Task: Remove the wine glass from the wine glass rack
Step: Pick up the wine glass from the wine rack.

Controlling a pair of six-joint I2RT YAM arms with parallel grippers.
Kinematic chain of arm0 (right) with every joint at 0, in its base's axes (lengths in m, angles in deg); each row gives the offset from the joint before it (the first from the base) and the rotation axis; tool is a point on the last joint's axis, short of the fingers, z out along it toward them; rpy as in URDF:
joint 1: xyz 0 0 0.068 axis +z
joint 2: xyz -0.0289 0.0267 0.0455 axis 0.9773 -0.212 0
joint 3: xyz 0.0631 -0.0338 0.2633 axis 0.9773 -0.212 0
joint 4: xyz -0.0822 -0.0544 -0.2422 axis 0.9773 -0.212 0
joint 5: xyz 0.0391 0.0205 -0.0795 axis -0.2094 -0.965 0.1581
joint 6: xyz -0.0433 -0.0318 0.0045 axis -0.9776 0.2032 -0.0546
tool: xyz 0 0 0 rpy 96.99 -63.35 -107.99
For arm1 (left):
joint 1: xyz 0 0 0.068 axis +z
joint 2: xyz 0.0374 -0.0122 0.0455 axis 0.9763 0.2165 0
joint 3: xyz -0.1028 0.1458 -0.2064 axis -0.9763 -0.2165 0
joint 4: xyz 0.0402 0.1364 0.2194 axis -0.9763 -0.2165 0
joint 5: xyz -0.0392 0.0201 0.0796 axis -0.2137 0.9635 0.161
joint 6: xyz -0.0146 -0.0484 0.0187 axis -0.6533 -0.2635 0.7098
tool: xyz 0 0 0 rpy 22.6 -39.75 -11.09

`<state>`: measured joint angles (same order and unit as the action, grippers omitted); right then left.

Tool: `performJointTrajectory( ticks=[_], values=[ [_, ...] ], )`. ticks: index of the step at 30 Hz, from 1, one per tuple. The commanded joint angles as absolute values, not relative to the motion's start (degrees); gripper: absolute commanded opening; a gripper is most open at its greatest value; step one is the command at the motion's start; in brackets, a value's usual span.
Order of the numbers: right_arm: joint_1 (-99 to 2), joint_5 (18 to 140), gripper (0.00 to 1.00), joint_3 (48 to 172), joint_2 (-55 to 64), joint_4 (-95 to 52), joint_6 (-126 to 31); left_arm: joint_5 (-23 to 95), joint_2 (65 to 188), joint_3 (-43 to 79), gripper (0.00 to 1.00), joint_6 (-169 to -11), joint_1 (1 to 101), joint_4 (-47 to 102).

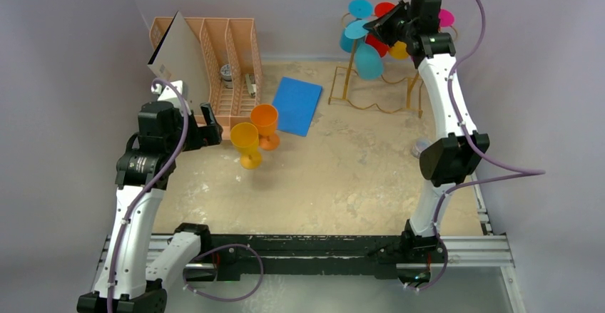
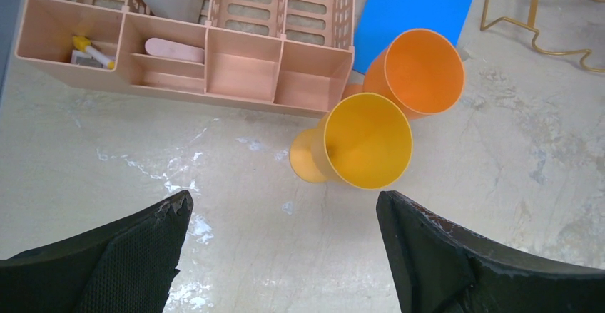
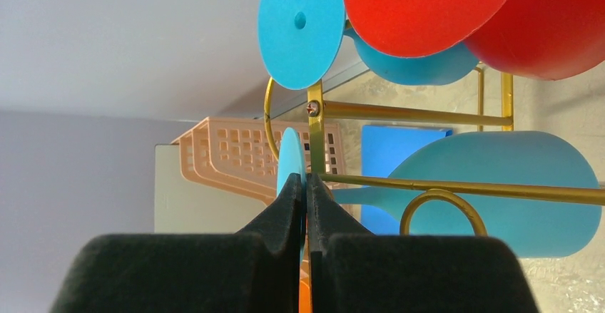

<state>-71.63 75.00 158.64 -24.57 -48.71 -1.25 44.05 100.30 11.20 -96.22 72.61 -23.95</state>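
Note:
The gold wire wine glass rack (image 1: 371, 88) stands at the back right with several plastic wine glasses hanging upside down from its top rails (image 3: 428, 185). My right gripper (image 3: 305, 181) is up at those rails, shut on the thin foot (image 3: 290, 152) of a light-blue wine glass (image 3: 514, 185), which I see edge-on between the pads. That glass's bowl (image 1: 369, 61) hangs below the rail. A red glass (image 3: 428, 6) and another blue foot (image 3: 300, 28) hang just above. My left gripper (image 2: 282, 202) hovers open over the table, close to a yellow glass (image 2: 367, 142), holding nothing.
An orange glass (image 2: 421, 70) stands beside the yellow one on the table. A peach slotted organizer (image 1: 214, 56) sits at the back left with a grey board (image 1: 178, 56) leaning in it. A blue sheet (image 1: 296, 105) lies between the organizer and the rack.

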Motion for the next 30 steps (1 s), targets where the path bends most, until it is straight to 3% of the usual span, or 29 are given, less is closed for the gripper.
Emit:
performJointTrajectory(
  ticks=[1, 30],
  values=[
    [-72.48, 73.29, 0.0, 158.5, -22.63, -48.14, -1.24, 40.72, 100.12, 13.1, 1.0, -95.12, 73.02, -23.7],
    [-72.53, 64.93, 0.0, 159.44, -20.93, -47.12, -1.23, 36.55, 98.78, 13.02, 1.0, -95.01, 73.02, -22.19]
  ],
)
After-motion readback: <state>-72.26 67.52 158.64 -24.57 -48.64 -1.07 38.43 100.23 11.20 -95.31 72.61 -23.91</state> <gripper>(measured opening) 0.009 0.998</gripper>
